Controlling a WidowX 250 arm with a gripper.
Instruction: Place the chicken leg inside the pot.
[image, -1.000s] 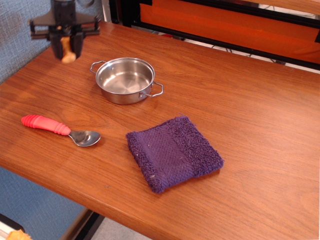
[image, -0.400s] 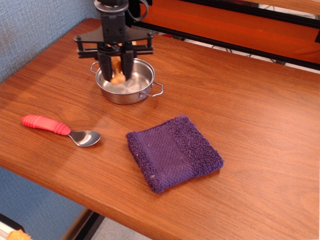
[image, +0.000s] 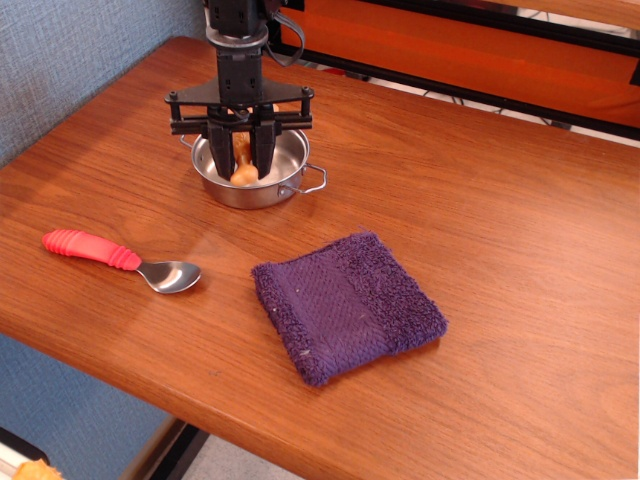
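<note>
Hanging over the pot (image: 287, 187) at the table's (image: 480, 200) eleven o'clock, the gripper (image: 243, 165) grasps the chicken leg (image: 244, 164) upright inside the rim; next comes release.

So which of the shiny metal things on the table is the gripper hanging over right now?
The small round steel pot with wire loop handles. The gripper holds the orange-tan toy chicken leg over it; the red-handled metal spoon lies apart.
</note>
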